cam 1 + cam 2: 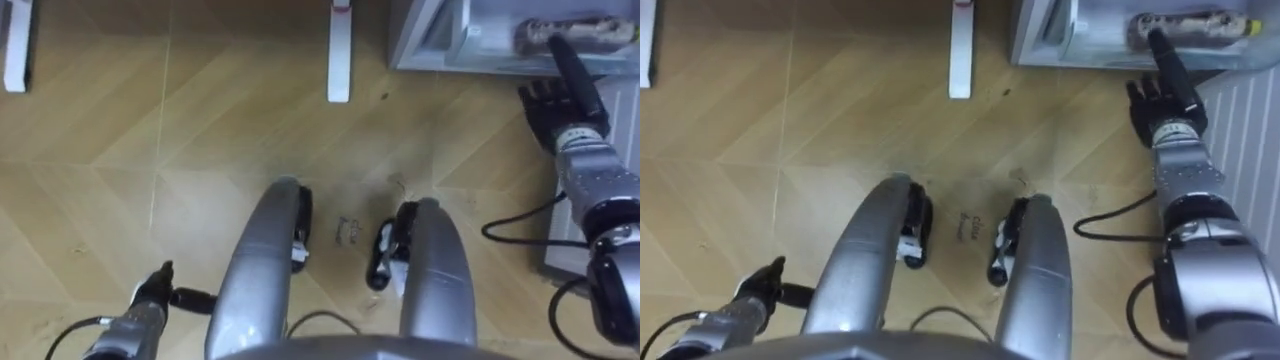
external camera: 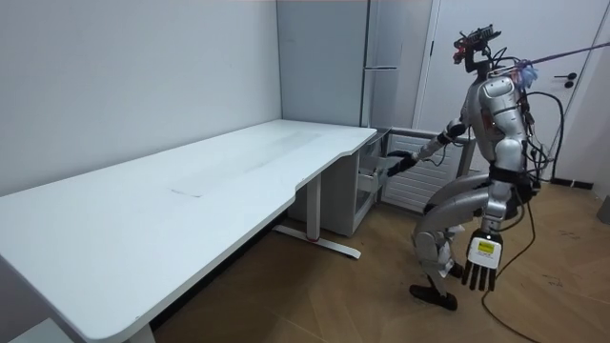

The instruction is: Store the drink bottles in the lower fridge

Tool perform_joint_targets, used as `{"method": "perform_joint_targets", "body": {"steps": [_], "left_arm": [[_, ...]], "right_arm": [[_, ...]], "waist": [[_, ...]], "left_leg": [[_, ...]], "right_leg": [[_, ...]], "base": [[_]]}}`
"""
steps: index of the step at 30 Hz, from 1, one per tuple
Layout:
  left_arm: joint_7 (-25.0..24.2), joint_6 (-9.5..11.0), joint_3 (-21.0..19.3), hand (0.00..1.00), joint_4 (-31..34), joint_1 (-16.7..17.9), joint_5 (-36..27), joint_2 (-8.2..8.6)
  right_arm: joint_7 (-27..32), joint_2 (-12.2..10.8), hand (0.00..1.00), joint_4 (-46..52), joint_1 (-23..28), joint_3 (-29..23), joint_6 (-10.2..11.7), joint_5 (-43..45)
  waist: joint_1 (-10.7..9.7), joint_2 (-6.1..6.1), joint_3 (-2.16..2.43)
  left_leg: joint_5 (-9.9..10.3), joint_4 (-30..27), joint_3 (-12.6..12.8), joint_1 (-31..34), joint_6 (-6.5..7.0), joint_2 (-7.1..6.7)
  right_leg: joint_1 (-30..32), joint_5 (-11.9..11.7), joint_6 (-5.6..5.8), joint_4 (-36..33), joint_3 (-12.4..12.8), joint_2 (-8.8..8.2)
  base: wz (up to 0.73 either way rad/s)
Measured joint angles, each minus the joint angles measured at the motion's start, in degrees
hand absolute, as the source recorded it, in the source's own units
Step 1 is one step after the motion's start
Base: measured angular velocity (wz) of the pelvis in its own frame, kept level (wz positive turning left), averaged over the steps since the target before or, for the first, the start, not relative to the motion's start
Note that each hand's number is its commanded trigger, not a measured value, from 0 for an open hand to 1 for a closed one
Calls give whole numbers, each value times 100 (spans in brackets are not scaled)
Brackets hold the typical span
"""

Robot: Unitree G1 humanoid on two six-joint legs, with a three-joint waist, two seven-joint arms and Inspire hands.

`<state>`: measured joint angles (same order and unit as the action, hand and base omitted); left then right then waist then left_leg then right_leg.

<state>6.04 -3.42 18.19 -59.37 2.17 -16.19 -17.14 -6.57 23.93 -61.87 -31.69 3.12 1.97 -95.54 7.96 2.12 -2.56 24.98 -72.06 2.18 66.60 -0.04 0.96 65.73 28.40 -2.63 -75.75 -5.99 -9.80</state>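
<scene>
- Robot: stands with knees bent on the wooden floor, facing the tall grey fridge past the desk's far corner.
- Lower fridge drawer: pulled out well above the floor, its near wall running along the top right of the eye views. In the room view it lies just beyond the desk's far end.
- Drink bottle: lies on its side inside the open drawer, lengthwise along the near wall, toward the drawer's right end.
- Right hand: reaches forward over the drawer's near edge with its fingers stretched out, not curled, and grips nothing. One long fingertip points at the bottle's left end; whether it touches cannot be told.
- Left hand: hangs beside the left knee with fingers straight and loose, holding nothing. In the eye views it shows at the lower left, well apart from the drawer.
- Ribbed white panel: runs just beside the right forearm on its outer side, bounding the reach on that side.
- Desk: a broad white top filling the room view's left. Its nearer foot stands left of the drawer, with a strip of bare floor between them.
- Open room: bare floor extends from the knees forward to the drawer wall and leftward to the desk's second foot.
</scene>
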Motion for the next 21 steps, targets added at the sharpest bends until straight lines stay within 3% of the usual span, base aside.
{"method": "perform_joint_targets", "body": {"steps": [4,14,18,21], "left_arm": [[3,-3,7,0,209,40,19,-76],[-2,116,100,0,556,240,35,-237],[13,133,-23,0,788,424,18,-285],[12,225,-102,0,878,523,25,-350]], "right_arm": [[-137,29,0,84,-116,-1,-10,-2],[-138,187,0,99,-260,-10,-74,-100],[413,265,0,621,-318,-15,-111,-97],[693,318,0,655,-632,-15,-139,-87]], "waist": [[-67,58,7],[-138,84,7],[-204,99,12],[-223,99,12]], "left_leg": [[-44,-181,-138,369,-63,-52],[-164,-85,-60,502,-4,-176],[-231,26,-67,509,6,-175],[-322,192,-85,479,6,-204]], "right_leg": [[289,18,-35,-164,-56,-42],[425,1,6,-189,-65,-264],[428,-24,3,-113,-106,-332],[379,-109,-40,39,-197,-336]], "base": [[13],[9],[7],[4]]}}
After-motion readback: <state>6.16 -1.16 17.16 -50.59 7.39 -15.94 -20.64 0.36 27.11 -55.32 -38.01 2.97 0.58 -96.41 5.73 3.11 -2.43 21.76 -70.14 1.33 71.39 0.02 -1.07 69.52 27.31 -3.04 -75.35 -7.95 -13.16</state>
